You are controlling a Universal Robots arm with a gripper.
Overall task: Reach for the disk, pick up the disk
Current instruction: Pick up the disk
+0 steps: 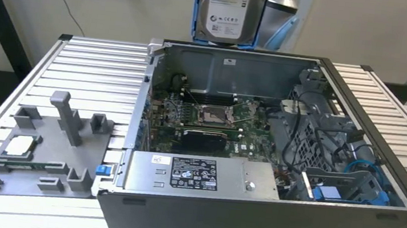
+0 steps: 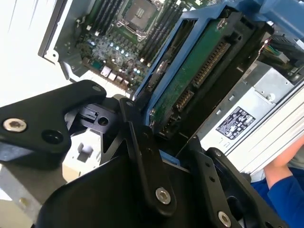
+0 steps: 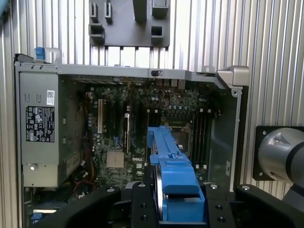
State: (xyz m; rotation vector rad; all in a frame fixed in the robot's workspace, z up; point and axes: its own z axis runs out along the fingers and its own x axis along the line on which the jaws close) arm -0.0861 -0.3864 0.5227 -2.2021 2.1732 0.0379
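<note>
The jaws are clamped on the disk (image 3: 176, 178), black links pressing its blue bracket from either side in the first wrist view; in the second wrist view the disk's green circuit-board side and connector face the camera; in the exterior view the disk hangs upright in the air, label outward, above the far wall of the open computer case (image 1: 268, 219) and clear of it; inside the case lie the motherboard (image 1: 203, 114) and the grey power-supply box (image 1: 196, 173); the case stands on the slatted table (image 1: 94, 67), with a grey fixture plate (image 1: 49, 154) beside it on the exterior view's left.
</note>
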